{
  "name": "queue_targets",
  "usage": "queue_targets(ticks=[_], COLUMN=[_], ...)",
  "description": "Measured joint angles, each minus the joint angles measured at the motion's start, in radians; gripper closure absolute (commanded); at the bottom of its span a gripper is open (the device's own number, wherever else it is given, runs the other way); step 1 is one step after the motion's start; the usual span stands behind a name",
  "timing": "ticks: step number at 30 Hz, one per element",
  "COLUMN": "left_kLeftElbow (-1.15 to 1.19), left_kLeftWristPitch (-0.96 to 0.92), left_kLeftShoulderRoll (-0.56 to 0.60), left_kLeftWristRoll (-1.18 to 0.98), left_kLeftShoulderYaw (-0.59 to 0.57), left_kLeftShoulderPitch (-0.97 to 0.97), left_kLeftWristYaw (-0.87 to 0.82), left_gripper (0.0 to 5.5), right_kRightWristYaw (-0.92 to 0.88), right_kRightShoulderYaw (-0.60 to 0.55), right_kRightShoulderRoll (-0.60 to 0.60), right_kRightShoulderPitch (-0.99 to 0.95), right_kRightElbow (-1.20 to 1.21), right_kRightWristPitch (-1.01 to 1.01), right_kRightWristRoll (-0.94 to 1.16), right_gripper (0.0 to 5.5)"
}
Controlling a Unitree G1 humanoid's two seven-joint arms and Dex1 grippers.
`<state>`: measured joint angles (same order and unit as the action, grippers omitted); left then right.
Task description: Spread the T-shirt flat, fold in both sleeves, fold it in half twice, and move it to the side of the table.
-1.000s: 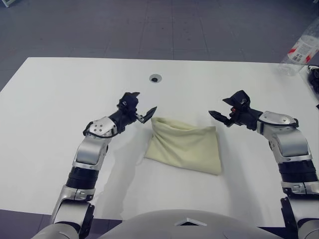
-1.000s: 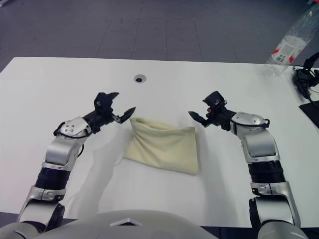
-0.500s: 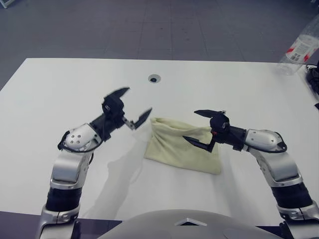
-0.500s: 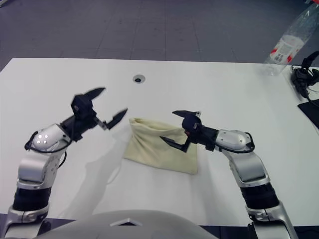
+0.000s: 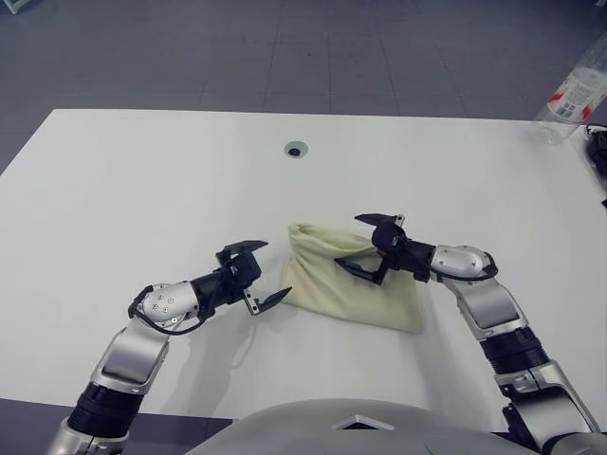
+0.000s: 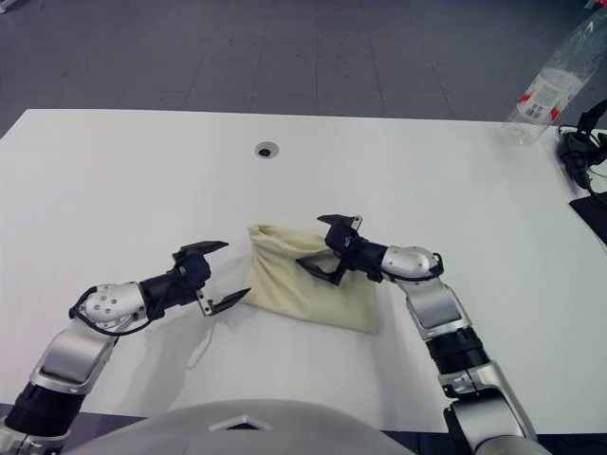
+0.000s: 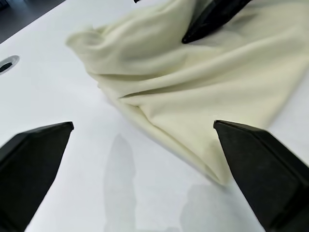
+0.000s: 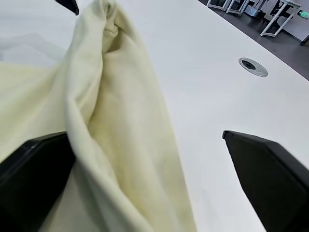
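A pale yellow cloth T-shirt (image 5: pixel 351 284) lies as a small, soft, roughly rectangular bundle on a bare white rectangular table (image 5: pixel 142 171), near the middle and towards the robot's edge. Its far left corner stands up in a loose ridge. The right gripper (image 5: pixel 349 242) hangs over the far part of the bundle with its jaws spread wide. The raised fold of cloth sits between them and one black finger (image 8: pixel 34 179) is close against the fabric, but nothing is pinched. The left gripper (image 5: pixel 277 268) sits low over the table, just beside the bundle's near left edge. Its jaws are also spread and open towards the cloth without touching it. This placement suggests the folding is largely done and the two arms are bracketing the packet from opposite sides, to grip it evenly for the move to the table's side. A small round cable hole (image 5: pixel 296 149) sits farther back, and a clear plastic bottle (image 5: pixel 569 95) stands at the far right corner, both well apart from the shirt.
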<state>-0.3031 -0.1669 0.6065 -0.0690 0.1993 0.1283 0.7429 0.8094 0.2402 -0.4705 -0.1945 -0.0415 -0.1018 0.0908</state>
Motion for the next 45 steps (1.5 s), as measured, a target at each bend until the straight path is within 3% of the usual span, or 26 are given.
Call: queue_targets(ticks=[13, 22, 33, 45], left_kLeftElbow=[0.105, 0.103, 0.086, 0.032], left_kLeftWristPitch=[0.114, 0.135, 0.137, 0.113], left_kLeftShoulderRoll=[-0.015, -0.003, 0.004, 0.091], left_kLeftWristRoll=[0.09, 0.105, 0.123, 0.085], left_kLeftShoulderYaw=[0.067, 0.074, 0.077, -0.051], left_kLeftShoulderPitch=[-0.056, -0.048, -0.035, 0.05], left_kLeftWristYaw=[-0.059, -0.062, -0.076, -0.037], left_gripper=[0.1, 0.1, 0.1, 0.1], right_kRightWristYaw=[-0.006, -0.1, -0.108, -0.214], right_kRightShoulderYaw=[-0.05, -0.088, -0.006, 0.003], right_kRightShoulderRoll=[0.05, 0.085, 0.058, 0.005], right_kRightShoulderPitch=[-0.018, -0.099, -0.165, -0.213], right_kRightElbow=[-0.028, -0.186, -0.324, -0.547], right_kRightWristPitch=[-0.019, 0.01, 0.112, 0.368], right_kRightWristRoll=[0.069, 0.018, -0.109, -0.174], right_gripper=[0.11, 0.11, 0.11, 0.11])
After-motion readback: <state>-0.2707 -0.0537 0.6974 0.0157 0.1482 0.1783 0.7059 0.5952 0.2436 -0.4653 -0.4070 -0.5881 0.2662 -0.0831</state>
